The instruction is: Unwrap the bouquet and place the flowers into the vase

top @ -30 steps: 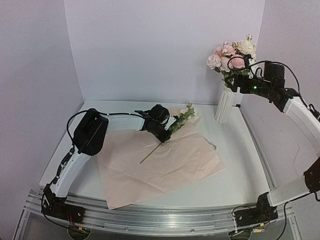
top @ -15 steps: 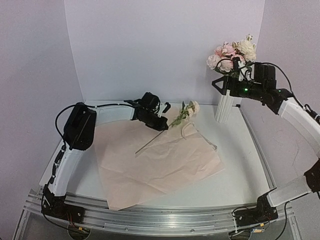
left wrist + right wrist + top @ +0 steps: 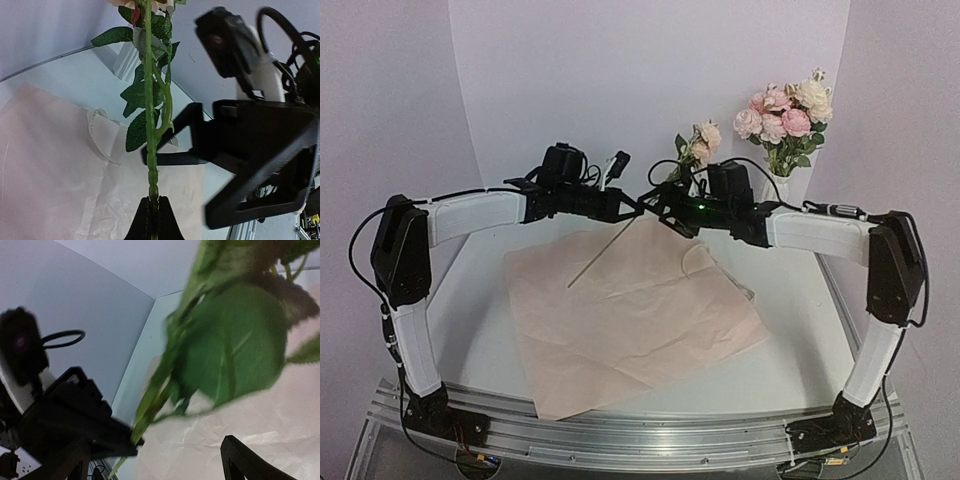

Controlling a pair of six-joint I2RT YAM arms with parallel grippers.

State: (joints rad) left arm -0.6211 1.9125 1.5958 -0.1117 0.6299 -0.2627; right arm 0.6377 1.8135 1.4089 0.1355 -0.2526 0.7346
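Note:
My left gripper (image 3: 632,205) is shut on the thin green stem (image 3: 149,100) of one of the flowers, held up above the table; its peach bloom (image 3: 703,140) points up and right, and the stem's tail hangs down toward the paper. In the left wrist view the jaws (image 3: 153,207) pinch the stem. My right gripper (image 3: 665,207) is open, its fingers (image 3: 172,157) right at the stem just beyond my left one; its own view shows leaves (image 3: 230,350) close up. The vase (image 3: 772,188) stands at the back right, with pink and white flowers (image 3: 785,112) in it. The bouquet is undone.
The pale pink wrapping paper (image 3: 630,320) lies spread flat across the middle of the table. A cream ribbon (image 3: 705,265) curls on it. White walls close off the back and sides. The right forearm (image 3: 810,228) crosses in front of the vase's lower part.
My left gripper lifted the flower from low over the paper up toward the centre. The right arm swung from the vase leftward to meet it, still open.

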